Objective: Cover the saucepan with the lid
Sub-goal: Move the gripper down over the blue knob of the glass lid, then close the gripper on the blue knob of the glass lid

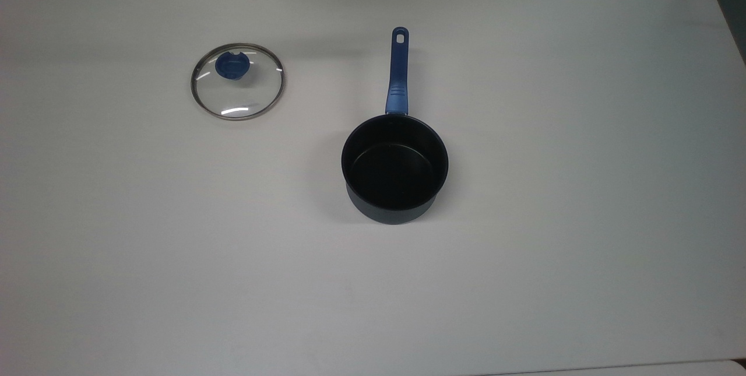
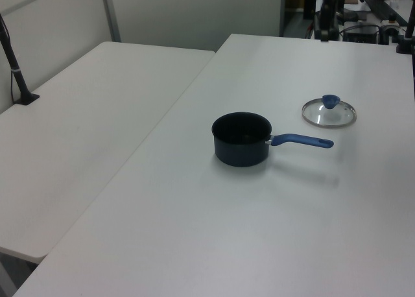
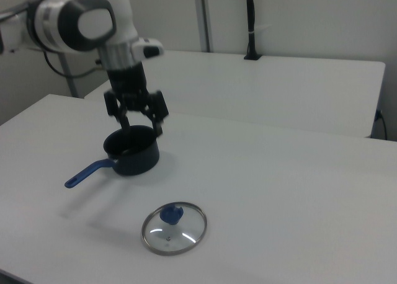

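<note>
**A:** What sits nearest the camera in the right view?

**B:** The lid (image 3: 174, 227), a round clear glass disc with a thin steel rim and a blue knob (image 3: 172, 214). It lies flat, knob up, on the white tabletop (image 3: 298, 191), close to that tabletop's near edge in the right view. Nothing touches it.

**A:** And behind it?

**B:** The saucepan (image 3: 131, 150), a small dark pot standing upright and uncovered, its black inside showing. Its long blue handle (image 3: 89, 173) runs along the tabletop toward the right view's left. Saucepan and lid are well apart, with bare tabletop between them.

**A:** How do they lie seen from above?

**B:** In the top view the saucepan (image 1: 395, 169) is near the middle of the tabletop (image 1: 583, 189), its handle (image 1: 397, 73) pointing to the far edge, a hole at its tip. The lid (image 1: 237, 81) is nearer the far edge and toward the top view's left.

**A:** Where is the arm?

**B:** In the right view the white arm (image 3: 87, 23) comes in from the upper left, and the gripper (image 3: 140, 125) hangs in the air in front of the saucepan's far side, touching nothing. Its two dark fingers (image 3: 157, 113) are spread apart and hold nothing.

**A:** Anything farther back?

**B:** A second white table (image 3: 298, 79), with a black post (image 3: 250, 23) standing at its far edge.
</note>
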`<action>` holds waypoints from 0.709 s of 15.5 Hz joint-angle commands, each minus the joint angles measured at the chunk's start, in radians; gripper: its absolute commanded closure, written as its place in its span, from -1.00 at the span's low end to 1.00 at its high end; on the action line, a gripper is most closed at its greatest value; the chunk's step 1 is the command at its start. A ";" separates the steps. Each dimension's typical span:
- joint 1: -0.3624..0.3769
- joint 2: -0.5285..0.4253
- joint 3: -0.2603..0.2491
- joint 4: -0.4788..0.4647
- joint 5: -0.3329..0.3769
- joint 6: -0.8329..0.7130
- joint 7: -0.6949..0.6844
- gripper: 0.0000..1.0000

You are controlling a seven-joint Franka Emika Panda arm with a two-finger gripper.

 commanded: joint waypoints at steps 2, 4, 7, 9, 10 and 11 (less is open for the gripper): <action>-0.013 0.000 -0.057 -0.209 -0.048 0.163 -0.020 -1.00; -0.014 0.013 -0.068 -0.289 -0.046 0.281 -0.020 -1.00; -0.017 0.036 -0.103 -0.375 -0.043 0.407 -0.020 -1.00; -0.020 0.068 -0.108 -0.400 -0.034 0.458 0.005 -1.00; -0.019 0.115 -0.111 -0.401 -0.030 0.481 0.085 -1.00; -0.011 0.162 -0.111 -0.401 -0.030 0.519 0.156 -1.00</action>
